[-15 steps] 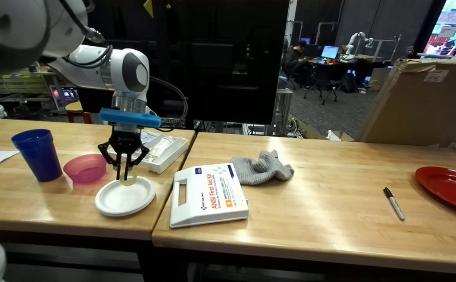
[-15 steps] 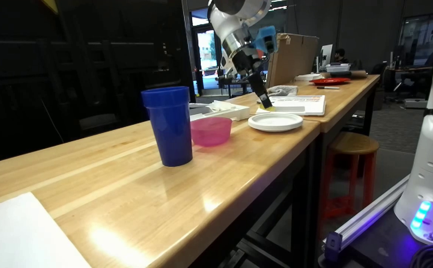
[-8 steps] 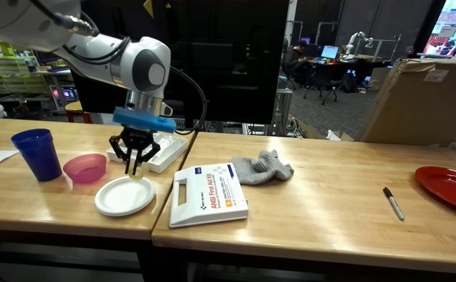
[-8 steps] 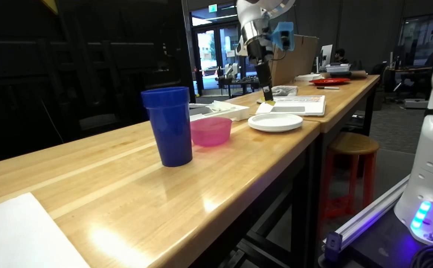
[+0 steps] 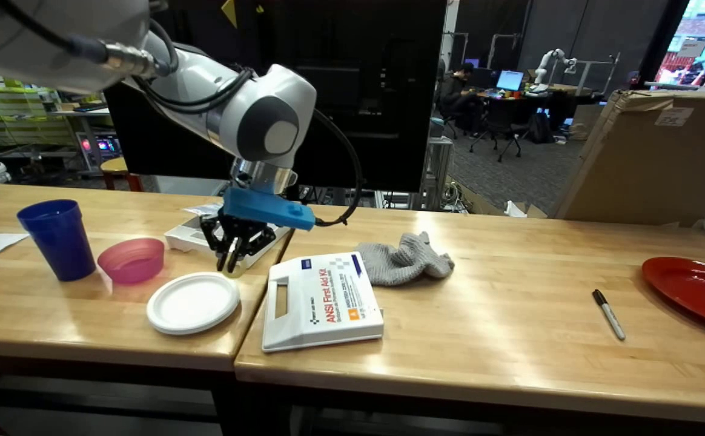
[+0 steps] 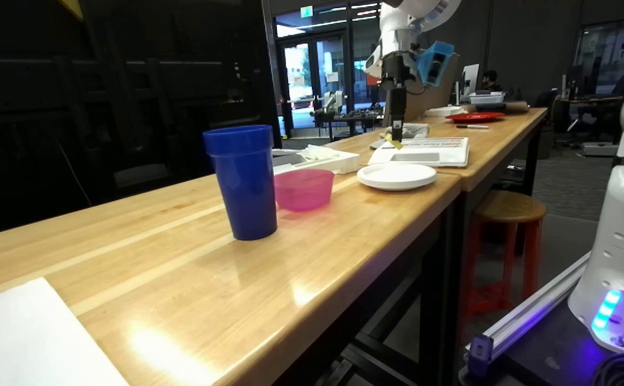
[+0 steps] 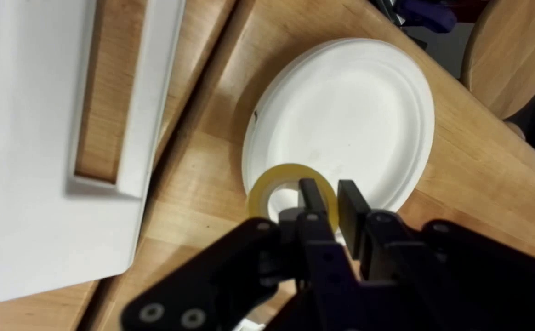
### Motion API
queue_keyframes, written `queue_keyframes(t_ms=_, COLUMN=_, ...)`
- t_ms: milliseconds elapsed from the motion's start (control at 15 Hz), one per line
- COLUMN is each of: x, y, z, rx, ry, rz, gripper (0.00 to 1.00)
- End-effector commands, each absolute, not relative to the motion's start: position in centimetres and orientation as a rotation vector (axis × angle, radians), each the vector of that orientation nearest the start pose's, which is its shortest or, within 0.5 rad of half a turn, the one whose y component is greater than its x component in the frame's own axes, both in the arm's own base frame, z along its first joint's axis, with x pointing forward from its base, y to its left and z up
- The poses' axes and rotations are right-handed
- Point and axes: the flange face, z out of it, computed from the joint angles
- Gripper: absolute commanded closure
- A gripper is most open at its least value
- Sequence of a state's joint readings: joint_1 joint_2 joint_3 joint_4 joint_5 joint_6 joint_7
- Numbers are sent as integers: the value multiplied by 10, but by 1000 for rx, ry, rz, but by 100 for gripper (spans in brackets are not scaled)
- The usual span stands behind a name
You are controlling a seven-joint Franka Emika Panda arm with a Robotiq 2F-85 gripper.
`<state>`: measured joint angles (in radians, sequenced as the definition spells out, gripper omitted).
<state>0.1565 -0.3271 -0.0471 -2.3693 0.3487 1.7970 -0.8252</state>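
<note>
Tape (image 7: 290,170), a yellow ring of it, hangs in the gripper (image 7: 327,187) at lower centre of the wrist view. The fingers (image 7: 354,202) are drawn close together, one inside the ring's hole and one against its outside, so the band sits pinched between them. In an exterior view I see the ring small and pale, left of centre, showing just off the upper right rim of the white plates (image 5: 193,303) and near the first aid kit (image 5: 328,303); it looks to me lifted clear of the table (image 5: 498,315). By my reckoning, then, the grasp and the lift are done, while the setting down and the letting go are not yet. Farther left in that frame stand a pink bowl (image 5: 137,269) and a blue cup (image 5: 62,242); an open white box (image 6: 344,163) shows just above that bowl at mid-frame in an exterior view. A grey cloth (image 5: 404,263) rests by the kit's upper right corner; whether they touch I cannot make out. At the far right of an exterior view a marker (image 5: 610,315) lies near a red platter (image 5: 695,290), both well apart from the gripper.
</note>
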Motion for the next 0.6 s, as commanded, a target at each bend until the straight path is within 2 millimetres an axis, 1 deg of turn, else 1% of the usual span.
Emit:
queue_keyframes(t_ms=0, x=408, y=45, z=440, rx=-2428, ry=-1113, rz=14, gripper=96)
queue_keyframes(t_ms=200, x=415, y=25, z=438, rx=-2382, ry=-1106, rz=-38, gripper=96)
queue_keyframes(t_ms=533, x=422, y=5, z=433, rx=-2331, ry=-1100, rz=-81, gripper=96)
